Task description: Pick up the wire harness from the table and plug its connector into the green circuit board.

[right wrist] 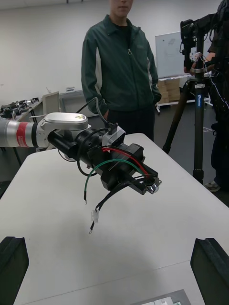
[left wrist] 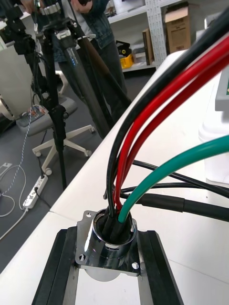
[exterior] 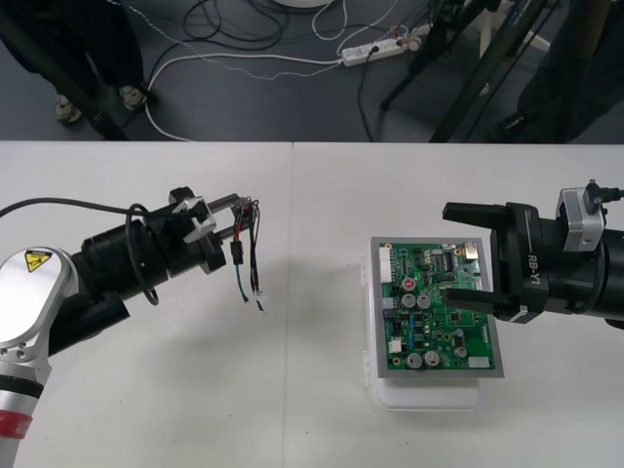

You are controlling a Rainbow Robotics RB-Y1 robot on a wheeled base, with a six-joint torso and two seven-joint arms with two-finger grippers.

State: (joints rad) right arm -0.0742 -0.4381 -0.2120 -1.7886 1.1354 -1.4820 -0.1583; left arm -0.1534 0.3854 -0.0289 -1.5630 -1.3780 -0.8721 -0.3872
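My left gripper [exterior: 240, 207] is raised over the left half of the table, shut on the wire harness's round metal socket [left wrist: 109, 240]. Red, black and green wires [exterior: 252, 252] dangle from it, with the small plug [exterior: 257, 297] hanging free at their end. From the right wrist view, the left gripper [right wrist: 151, 183] holds the socket with the wires [right wrist: 112, 167] looping below it. The green circuit board [exterior: 439, 310] rests on its white base [exterior: 429, 395] at the right. My right gripper [exterior: 450, 251] stands open over the board's far side, fingers [right wrist: 12, 267] wide apart.
Dark floor with cables, a power strip [exterior: 380, 47] and tripod legs lies beyond the table's far edge. Open table lies between the hanging harness and the board.
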